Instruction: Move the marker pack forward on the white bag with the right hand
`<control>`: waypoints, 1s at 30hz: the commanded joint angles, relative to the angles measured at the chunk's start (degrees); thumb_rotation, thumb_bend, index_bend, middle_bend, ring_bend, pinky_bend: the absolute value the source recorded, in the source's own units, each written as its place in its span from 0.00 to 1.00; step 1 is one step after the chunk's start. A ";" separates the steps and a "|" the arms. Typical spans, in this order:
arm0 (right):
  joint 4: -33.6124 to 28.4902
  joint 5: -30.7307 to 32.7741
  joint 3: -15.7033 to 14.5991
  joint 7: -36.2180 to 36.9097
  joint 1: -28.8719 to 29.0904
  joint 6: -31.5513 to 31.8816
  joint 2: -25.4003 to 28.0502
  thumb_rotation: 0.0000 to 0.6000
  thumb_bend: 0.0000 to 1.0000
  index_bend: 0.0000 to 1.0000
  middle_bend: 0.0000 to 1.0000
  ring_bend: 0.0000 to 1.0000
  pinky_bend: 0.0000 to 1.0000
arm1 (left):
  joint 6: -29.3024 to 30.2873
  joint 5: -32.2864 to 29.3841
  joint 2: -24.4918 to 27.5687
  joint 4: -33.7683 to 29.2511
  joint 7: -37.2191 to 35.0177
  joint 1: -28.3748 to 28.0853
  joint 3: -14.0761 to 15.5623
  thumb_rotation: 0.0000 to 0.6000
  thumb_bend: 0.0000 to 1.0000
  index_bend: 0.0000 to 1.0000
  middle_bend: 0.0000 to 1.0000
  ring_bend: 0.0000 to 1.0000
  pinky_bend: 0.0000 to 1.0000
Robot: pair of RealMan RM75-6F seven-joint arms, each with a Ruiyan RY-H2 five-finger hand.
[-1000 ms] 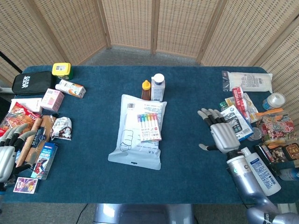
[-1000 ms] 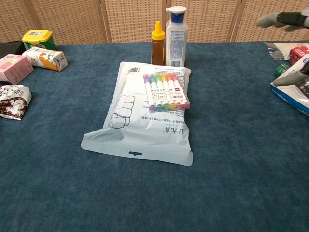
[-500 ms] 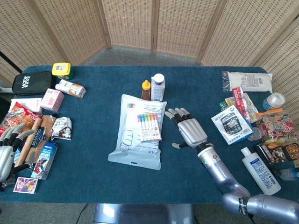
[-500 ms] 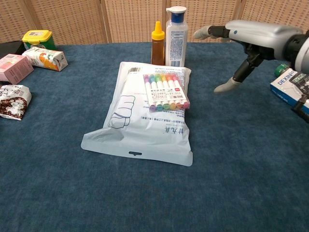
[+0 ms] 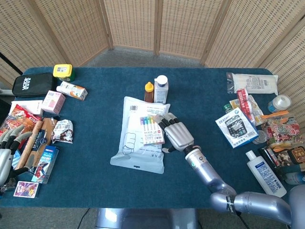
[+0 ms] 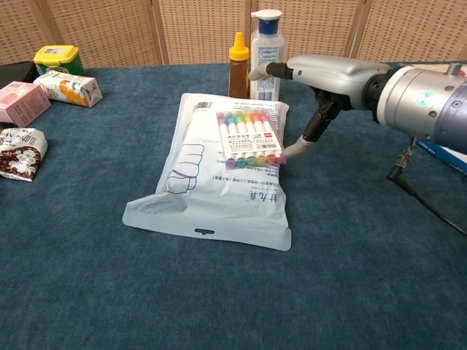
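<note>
The counter [image 5: 95,157] is covered in a dark blue, matt, carpet-like cloth with a fine rough nap. The flat white bag [image 6: 197,189] looks like smooth plastic film, slightly creased with a soft sheen. The pastel marker pack [image 6: 250,138] has a glossy clear plastic wrap. The right robot hand [image 5: 177,135] is smooth silver-grey metal or plastic with a satin finish. Behind stand woven wicker-textured folding screens [image 5: 133,24].

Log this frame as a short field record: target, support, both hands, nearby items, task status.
target: marker pack, lying flat on the bag
support: white bag on the blue table
right hand: open, at the pack's right edge, thumb tip at its near corner
left hand: at the table's left edge, holding nothing
nearby: orange bottle, white bottle beyond the bag
status: pack not yet gripped
</note>
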 commanded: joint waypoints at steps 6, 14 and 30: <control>5.03 1.42 -0.93 0.65 2.12 -1.47 -4.37 1.00 0.00 0.00 0.00 0.00 0.00 | 0.57 -0.06 0.22 -0.08 -0.10 0.35 -0.02 1.00 0.48 0.18 0.03 0.00 0.00; 11.45 1.32 -0.38 2.88 3.97 -2.22 -7.92 1.00 0.00 0.00 0.00 0.00 0.00 | 1.18 0.21 0.18 -0.21 -0.06 0.66 0.02 1.00 0.48 0.17 0.03 0.00 0.00; 23.46 -1.14 0.52 10.82 5.81 -5.61 -8.27 1.00 0.00 0.00 0.00 0.00 0.00 | 1.45 0.26 0.29 -0.94 0.86 0.90 0.07 1.00 0.48 0.17 0.03 0.00 0.00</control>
